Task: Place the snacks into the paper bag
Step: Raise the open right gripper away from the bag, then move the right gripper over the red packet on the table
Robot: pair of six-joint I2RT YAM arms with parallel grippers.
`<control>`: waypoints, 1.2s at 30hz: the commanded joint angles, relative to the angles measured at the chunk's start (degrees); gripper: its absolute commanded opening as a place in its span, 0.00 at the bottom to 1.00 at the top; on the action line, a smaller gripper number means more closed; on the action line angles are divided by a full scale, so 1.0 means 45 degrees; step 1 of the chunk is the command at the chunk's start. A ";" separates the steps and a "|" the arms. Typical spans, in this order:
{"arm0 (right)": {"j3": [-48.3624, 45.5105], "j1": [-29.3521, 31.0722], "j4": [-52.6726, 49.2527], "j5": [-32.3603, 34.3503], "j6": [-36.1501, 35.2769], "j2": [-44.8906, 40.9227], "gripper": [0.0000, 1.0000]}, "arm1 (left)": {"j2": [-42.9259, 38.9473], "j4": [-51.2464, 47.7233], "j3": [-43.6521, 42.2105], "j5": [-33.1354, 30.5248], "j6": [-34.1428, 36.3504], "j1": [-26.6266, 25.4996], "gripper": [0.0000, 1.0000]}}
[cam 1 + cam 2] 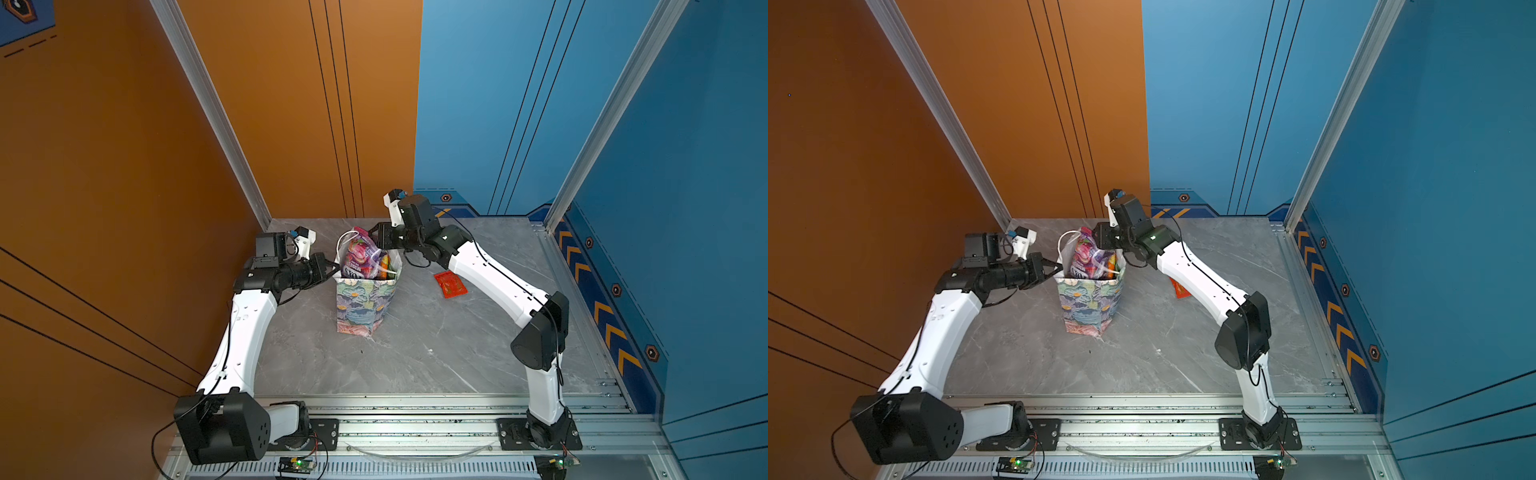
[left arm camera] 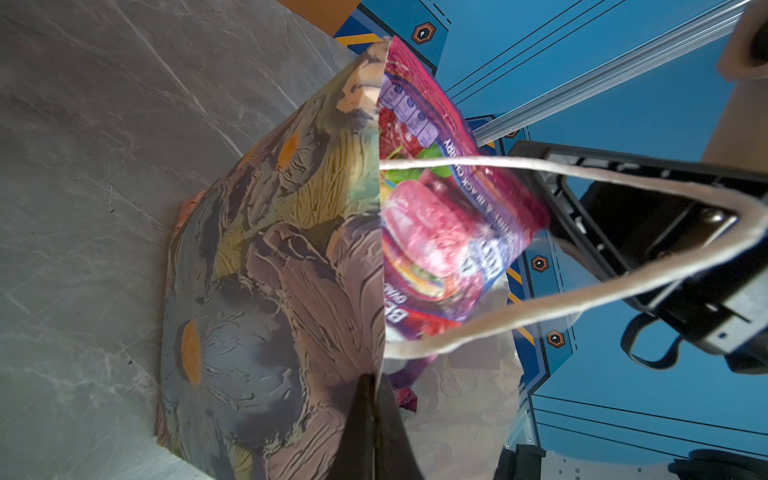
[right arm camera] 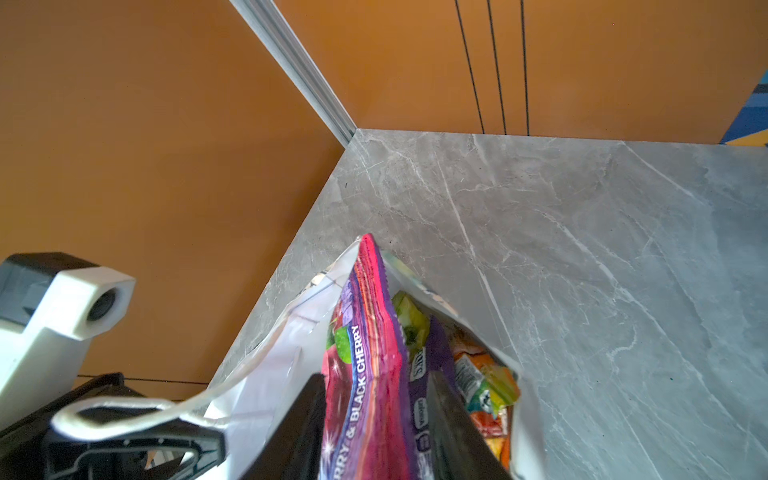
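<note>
The purple packet [image 1: 360, 253] was stood upright, long axis vertical, half sunk in the paper bag [image 1: 363, 307] at mid-table, its top between the right gripper's open fingers. The bag's rim was clamped by the left gripper [image 2: 374, 384]. One red packet [image 1: 450, 284] was left lying outside, on the right gripper's side.

Both top views come through bright and even for me, soft shadows on the grey marble-look bench [image 1: 415, 365], silver wall rails [image 1: 208, 104] bowing at the edges (wide lens). Wrist views are harsher: the flower-printed paper bag [image 2: 270, 291] looks soft, the purple-pink crinkly snack packet [image 3: 365, 395] blurs close up.
</note>
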 commanded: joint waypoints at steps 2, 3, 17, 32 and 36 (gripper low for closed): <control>0.0318 0.0145 -0.0569 0.0217 -0.0267 -0.0346 0.32 | -0.0181 0.0059 -0.0033 0.0349 -0.0021 0.0031 0.00; 0.0318 0.0193 -0.0619 0.0230 -0.0249 -0.0305 0.32 | -0.0191 0.0081 -0.0043 0.0359 -0.0023 0.0030 0.00; -0.0090 -0.0158 -0.0654 0.0463 -0.0134 -0.1254 0.38 | -0.0201 0.0072 -0.0075 0.0330 -0.0001 0.0030 0.00; -0.8509 -0.4560 0.0987 0.0290 0.1160 -0.5887 0.69 | -0.0121 0.0068 -0.0062 0.0330 0.0006 0.0051 0.00; -0.9480 -0.5671 0.0419 -0.0210 0.0698 -0.5715 0.69 | -0.0107 0.0058 -0.0033 0.0342 0.0006 0.0051 0.00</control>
